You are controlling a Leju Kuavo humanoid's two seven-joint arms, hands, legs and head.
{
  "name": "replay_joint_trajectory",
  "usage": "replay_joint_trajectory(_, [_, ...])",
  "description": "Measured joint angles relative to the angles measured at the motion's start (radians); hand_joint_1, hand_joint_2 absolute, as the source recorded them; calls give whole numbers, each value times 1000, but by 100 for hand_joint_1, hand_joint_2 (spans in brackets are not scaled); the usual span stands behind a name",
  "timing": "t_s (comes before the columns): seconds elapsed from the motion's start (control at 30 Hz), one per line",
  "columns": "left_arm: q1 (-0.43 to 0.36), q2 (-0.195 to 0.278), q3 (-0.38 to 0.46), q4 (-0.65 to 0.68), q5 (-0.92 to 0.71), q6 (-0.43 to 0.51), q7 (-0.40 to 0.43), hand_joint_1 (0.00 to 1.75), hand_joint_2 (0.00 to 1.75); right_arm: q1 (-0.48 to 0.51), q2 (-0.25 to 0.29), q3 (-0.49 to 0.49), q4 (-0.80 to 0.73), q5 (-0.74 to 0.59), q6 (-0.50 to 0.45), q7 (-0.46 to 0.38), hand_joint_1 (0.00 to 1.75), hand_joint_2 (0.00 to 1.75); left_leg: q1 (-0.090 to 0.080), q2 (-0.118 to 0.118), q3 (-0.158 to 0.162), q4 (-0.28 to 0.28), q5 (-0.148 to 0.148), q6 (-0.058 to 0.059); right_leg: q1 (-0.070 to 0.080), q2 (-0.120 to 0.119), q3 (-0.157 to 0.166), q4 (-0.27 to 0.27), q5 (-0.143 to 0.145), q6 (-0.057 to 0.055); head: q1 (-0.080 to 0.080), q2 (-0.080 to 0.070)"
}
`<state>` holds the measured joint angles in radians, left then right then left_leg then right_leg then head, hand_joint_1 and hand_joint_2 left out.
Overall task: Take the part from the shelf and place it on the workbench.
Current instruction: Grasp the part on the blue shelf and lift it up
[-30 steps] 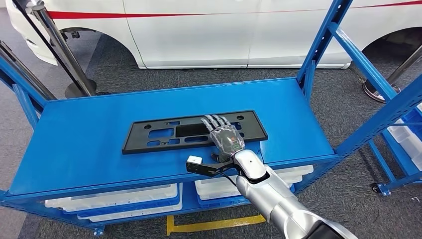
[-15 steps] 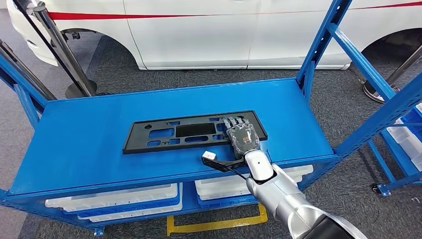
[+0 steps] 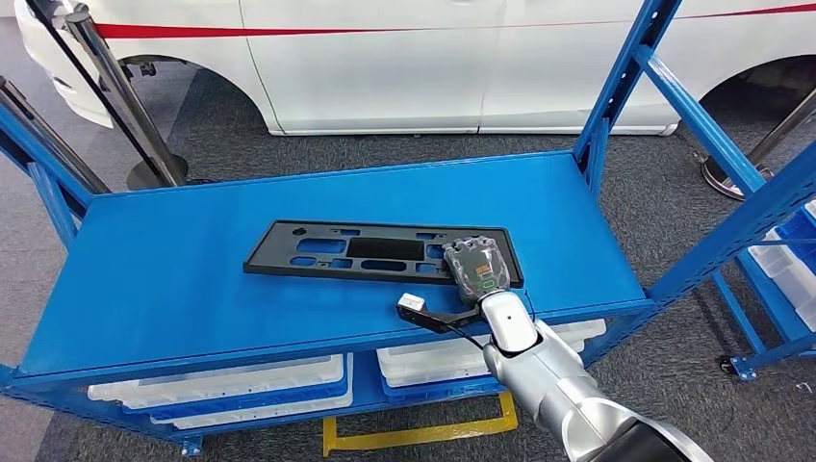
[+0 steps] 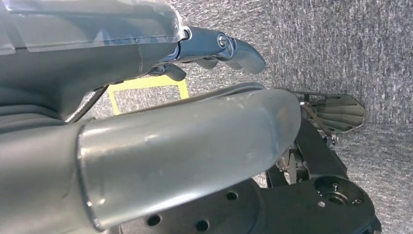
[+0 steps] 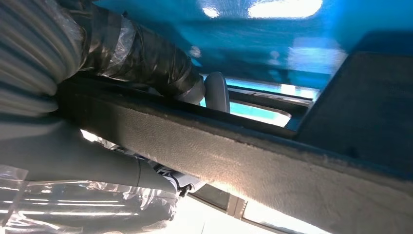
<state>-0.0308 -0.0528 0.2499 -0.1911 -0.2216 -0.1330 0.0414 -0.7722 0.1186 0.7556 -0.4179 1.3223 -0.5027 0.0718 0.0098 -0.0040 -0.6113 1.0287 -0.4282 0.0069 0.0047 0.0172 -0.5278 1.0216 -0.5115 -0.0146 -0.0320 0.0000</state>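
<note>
Now | part (image 3: 370,251): flat black plate on shelf (image 3: 173,279), nearer front edge, right-of-middle | handling: likely light, stiff, smooth; best taken at long-edge rim | right hand (image 3: 474,267): fingers wrapped over plate's right end, thumb under rim, gripping | left hand (image 4: 214,46): hangs over floor, fingers open, holding nothing

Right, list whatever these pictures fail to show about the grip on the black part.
- Right hand, head view: its back hides the fingers and the black part beneath.
- Right wrist view: part's edge is blurred; lift off the shelf unclear.
- Left hand: thumb blocks the fingers.
</note>
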Motion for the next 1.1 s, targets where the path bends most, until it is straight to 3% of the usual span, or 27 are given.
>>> replay_joint_trajectory(0.13, [1,0,4,0,0,0,-1,0,0,1,0,-3,0,0,0,0,168,175,0,0,1,0,0,0,0,0,1,0,0,0,0,0])
replay_joint_trajectory(0.27, [1,1,8,0,0,0,-1,0,175,2,0,-7,-1,1,0,-1,170,175,0,0,1,0,0,0,0,0,1,0,0,0,0,0])
replay_joint_trajectory(0.77, [3,1,17,0,-13,13,-4,0,175,14,-3,-47,-20,20,-4,-32,175,175,0,0,1,0,0,0,0,0,1,0,0,0,0,0])
replay_joint_trajectory(1.1, [5,0,29,0,-20,30,3,0,175,86,-20,-112,-104,83,-158,-49,175,175,0,0,0,0,0,0,-1,0,1,0,0,0,0,0])
